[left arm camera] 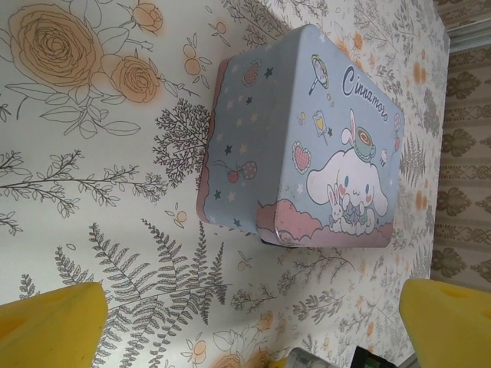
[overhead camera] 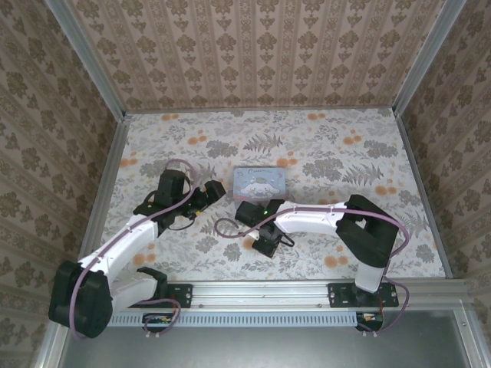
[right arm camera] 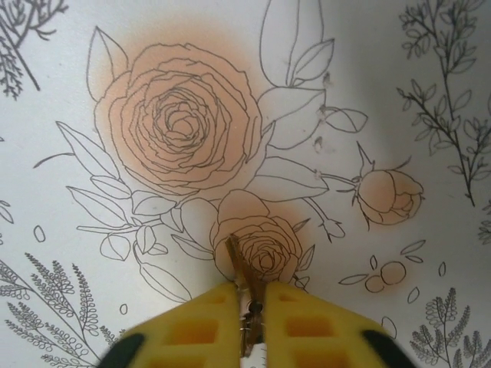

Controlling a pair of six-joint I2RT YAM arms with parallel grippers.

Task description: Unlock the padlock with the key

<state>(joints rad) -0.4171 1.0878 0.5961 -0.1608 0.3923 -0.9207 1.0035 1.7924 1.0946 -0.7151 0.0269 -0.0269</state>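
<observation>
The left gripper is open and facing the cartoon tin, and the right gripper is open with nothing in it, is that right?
Not quite. The right gripper is not open and empty: it is shut on the key, whose thin blade sticks out past the yellow fingertips in the right wrist view. The rest holds: the left gripper is open and facing the tin.

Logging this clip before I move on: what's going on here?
The right tool is shut on the key, a thin dark sliver that sticks out past its fingers and points at the floral table cover. The left tool is open and holds nothing. It faces the pastel tin, which lies on the table. The unlocking itself does not look to be under way yet.
</observation>
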